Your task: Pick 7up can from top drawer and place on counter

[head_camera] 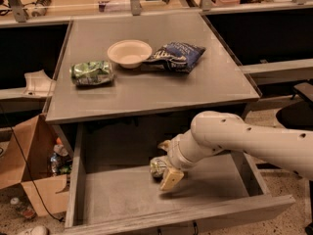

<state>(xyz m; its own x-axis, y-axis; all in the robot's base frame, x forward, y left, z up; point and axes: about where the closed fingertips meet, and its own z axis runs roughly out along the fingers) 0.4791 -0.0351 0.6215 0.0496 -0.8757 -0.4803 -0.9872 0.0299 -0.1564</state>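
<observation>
The 7up can (157, 167) lies on its side on the bottom of the open top drawer (117, 192), near the drawer's middle. It is small and pale green with silvery ends. My gripper (167, 162) is down inside the drawer at the can's right side, right against it. My white arm (244, 138) comes in from the right over the drawer's side wall. The wrist hides the can's right end. The grey counter (146, 89) is directly above the drawer.
On the counter are a crinkled shiny green item (92, 73) at the left, a white bowl (129, 53) and a dark blue chip bag (177, 57). A cardboard box (29, 175) with rubbish stands on the floor to the left. A dark chair (296, 114) is at the right.
</observation>
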